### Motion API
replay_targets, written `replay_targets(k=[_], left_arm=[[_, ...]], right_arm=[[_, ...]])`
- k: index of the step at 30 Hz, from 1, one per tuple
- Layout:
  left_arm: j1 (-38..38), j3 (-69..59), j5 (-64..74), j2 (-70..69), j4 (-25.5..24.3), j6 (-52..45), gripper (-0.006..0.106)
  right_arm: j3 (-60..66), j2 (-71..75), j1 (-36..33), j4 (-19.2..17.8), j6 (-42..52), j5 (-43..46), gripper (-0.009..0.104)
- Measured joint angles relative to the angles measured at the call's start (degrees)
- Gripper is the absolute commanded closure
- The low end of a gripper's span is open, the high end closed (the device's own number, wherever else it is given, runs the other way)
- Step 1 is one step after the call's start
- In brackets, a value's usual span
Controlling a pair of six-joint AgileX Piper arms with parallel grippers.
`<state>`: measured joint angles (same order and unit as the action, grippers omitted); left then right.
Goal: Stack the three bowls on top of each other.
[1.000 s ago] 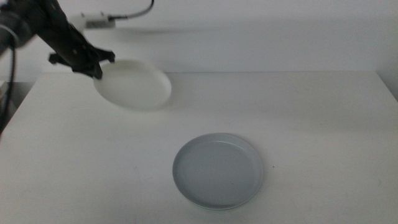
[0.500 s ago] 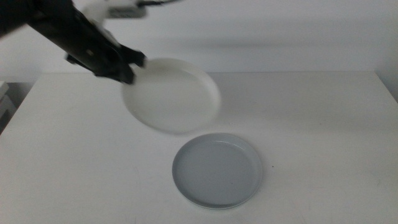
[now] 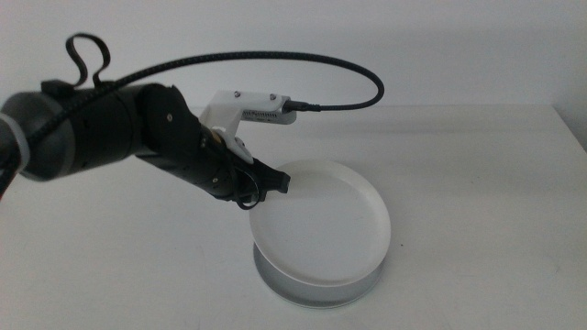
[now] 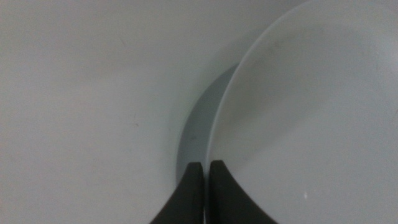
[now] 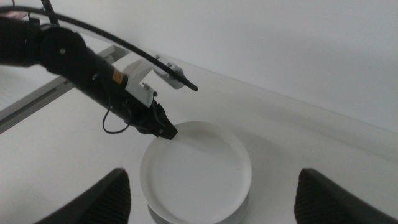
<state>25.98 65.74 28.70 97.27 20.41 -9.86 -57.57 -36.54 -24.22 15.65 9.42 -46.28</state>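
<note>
Left gripper pinches the rim of the white bowl, jaws pressed together on it. The bowl hangs tilted directly over the grey bowl, which sits near the counter's front edge, mid-width. Contact between the bowls cannot be told. Right gripper waits above the counter, jaws spread wide.

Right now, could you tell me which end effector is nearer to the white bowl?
The left end effector: it is clamped on the white bowl's rim, above the grey bowl. The right end effector waits open, off to the side.
</note>
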Motion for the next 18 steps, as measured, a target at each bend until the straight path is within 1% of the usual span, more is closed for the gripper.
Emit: replay_targets(k=[4,9,18], left_arm=[[0.0,-2.3,-4.0,0.0,2.5,0.0,0.105],[0.0,-2.6,-5.4,0.4,3.8,0.0,0.105],[0.0,-2.6,-3.5,3.6,4.2,0.0,0.104]], right_arm=[[0.0,0.0,0.0,0.0,0.0,0.0,0.013],[0.0,0.0,0.0,0.0,0.0,0.0,0.013],[0.0,0.0,0.0,0.0,0.0,0.0,0.013]])
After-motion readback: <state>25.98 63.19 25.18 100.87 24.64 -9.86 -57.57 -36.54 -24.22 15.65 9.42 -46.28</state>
